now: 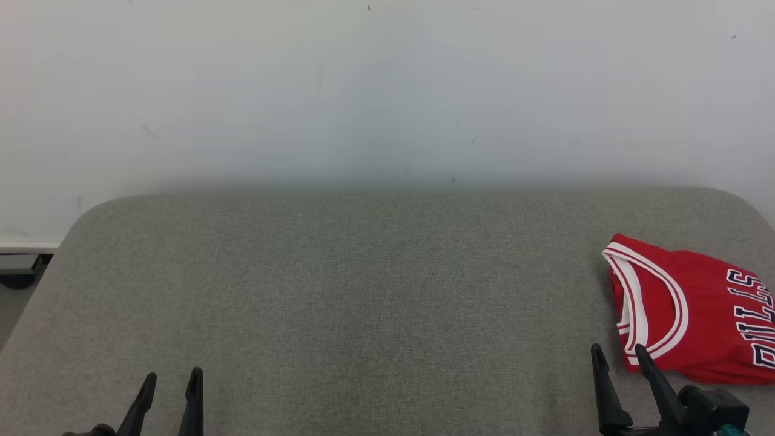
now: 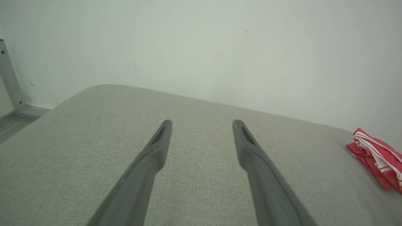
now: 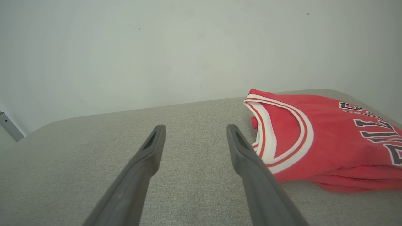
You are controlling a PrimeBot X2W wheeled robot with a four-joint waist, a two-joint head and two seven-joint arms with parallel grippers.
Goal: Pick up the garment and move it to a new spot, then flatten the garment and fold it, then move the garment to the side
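The garment (image 1: pixel 696 309) is a red sleeveless jersey with white trim and dark lettering, lying folded flat at the right edge of the grey cushioned surface (image 1: pixel 363 290). It also appears as the garment (image 3: pixel 326 138) in the right wrist view and as the garment (image 2: pixel 377 157) at the far right of the left wrist view. My right gripper (image 1: pixel 619 350) stands open just left of the jersey's near corner, holding nothing. My left gripper (image 1: pixel 172 375) is open at the lower left, far from the jersey, with nothing between its fingers.
A pale wall (image 1: pixel 387 91) rises right behind the cushioned surface. The surface has rounded far corners and drops off at the left, where a strip of floor and a grey metal frame leg (image 2: pixel 11 78) show.
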